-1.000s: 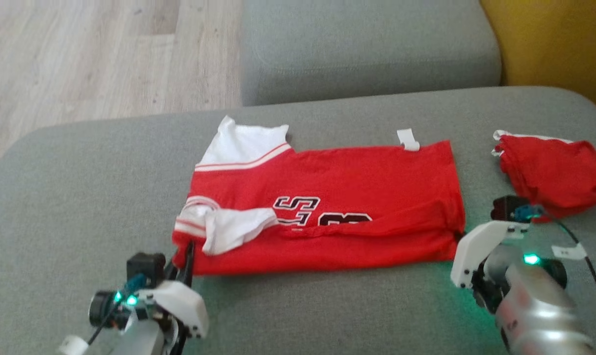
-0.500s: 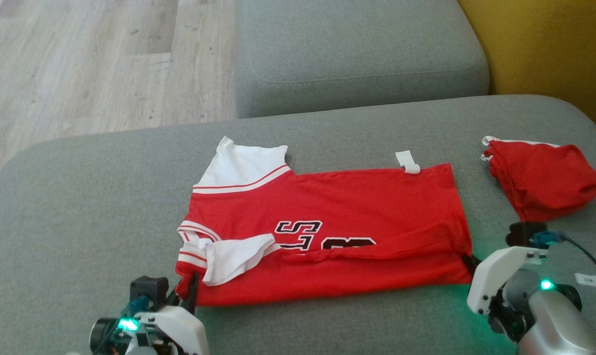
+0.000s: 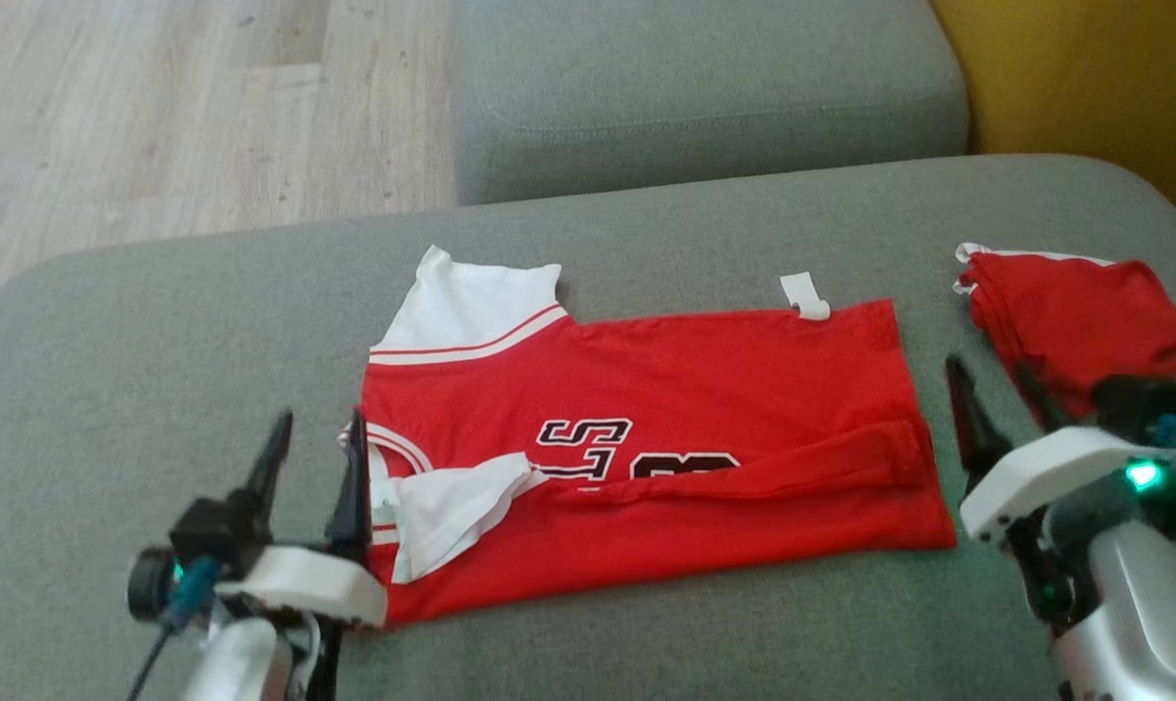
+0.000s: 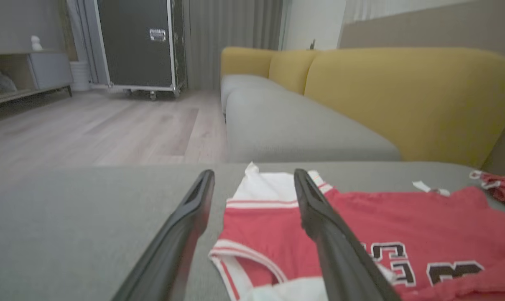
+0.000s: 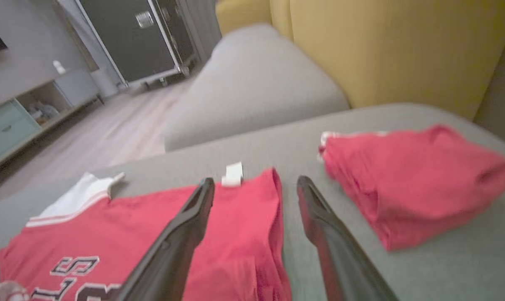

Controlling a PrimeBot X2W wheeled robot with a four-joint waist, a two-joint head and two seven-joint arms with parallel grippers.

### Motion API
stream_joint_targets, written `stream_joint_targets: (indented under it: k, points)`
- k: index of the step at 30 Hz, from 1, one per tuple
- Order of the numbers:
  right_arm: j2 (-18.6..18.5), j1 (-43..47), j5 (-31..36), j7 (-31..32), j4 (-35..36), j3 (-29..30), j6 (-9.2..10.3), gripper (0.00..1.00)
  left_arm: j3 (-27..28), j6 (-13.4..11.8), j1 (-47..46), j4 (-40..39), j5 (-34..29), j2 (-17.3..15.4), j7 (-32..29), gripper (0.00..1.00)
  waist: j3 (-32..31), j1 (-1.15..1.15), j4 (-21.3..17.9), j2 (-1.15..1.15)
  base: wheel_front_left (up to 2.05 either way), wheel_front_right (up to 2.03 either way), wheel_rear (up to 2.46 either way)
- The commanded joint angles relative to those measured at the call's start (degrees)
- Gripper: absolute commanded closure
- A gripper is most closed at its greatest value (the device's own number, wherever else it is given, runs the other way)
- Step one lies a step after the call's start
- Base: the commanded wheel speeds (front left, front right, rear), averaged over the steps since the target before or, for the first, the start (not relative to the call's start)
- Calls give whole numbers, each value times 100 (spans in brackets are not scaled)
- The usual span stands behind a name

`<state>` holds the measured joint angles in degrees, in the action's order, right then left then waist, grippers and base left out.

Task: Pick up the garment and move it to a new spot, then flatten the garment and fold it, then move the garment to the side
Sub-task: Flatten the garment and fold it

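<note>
- Grey sofa seat (image 3: pixel 160 321) is under everything. Past the far side of the shirt we see a wood floor (image 3: pixel 160 97) and a yellow sofa back (image 3: pixel 1084 68).
- Our red shirt (image 3: pixel 724 380) lies flat on the seat. Its long way runs from our left to our right.
- At the shirt's left end are the neck and a white sleeve (image 3: pixel 471 292). At its right end are the bottom hem and a small white tag (image 3: pixel 804 295).
- The shirt's near long edge is turned up over the black letters (image 3: pixel 588 443). We think one fold is done.
- Our left gripper (image 3: pixel 318 421) is at the shirt's left end, by the near corner. Its two fingers are spread wide and hold nothing. One finger is over the shirt's edge. The other is out past the shirt, over bare seat.
- Our right gripper (image 3: pixel 987 366) is just past the shirt's right end, beside the hem. Its fingers are spread wide too. They hold nothing and do not touch the shirt.
- A folded red cloth (image 3: pixel 1084 321) lies past the shirt's right end, beyond the right gripper.
- Each arm is closest to its own short end of the shirt. We think the next fold can bring one end over the other, along the long way.
</note>
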<state>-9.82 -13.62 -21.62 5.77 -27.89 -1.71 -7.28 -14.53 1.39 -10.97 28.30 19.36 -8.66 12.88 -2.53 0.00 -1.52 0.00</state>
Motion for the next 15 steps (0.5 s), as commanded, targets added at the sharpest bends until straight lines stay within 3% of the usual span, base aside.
stream_joint_targets:
  k: [1, 8, 11, 15]
  points:
    - [-79, -142, 73, -254, 336, -115, -21, 0, 262, 26, -376, -329, 23, -123, 117, 0, 48, 0, -27, 0, 0, 0, 0]
    - [180, 45, 474, -1432, 1040, -41, -21, 0, 802, 230, -336, -1636, -51, 147, 209, 0, 308, 0, -166, 0, 0, 0, 0]
    - [290, 26, 650, -1572, 1121, 6, -21, 0, 808, 323, -385, -1638, -184, 212, 210, 0, 485, 0, -243, 0, 0, 0, 0]
    - [335, -180, 820, -1550, 1194, 50, -21, 0, 528, 454, -1012, -1088, -458, -20, 115, 0, 822, 0, -335, 0, 0, 0, 0]
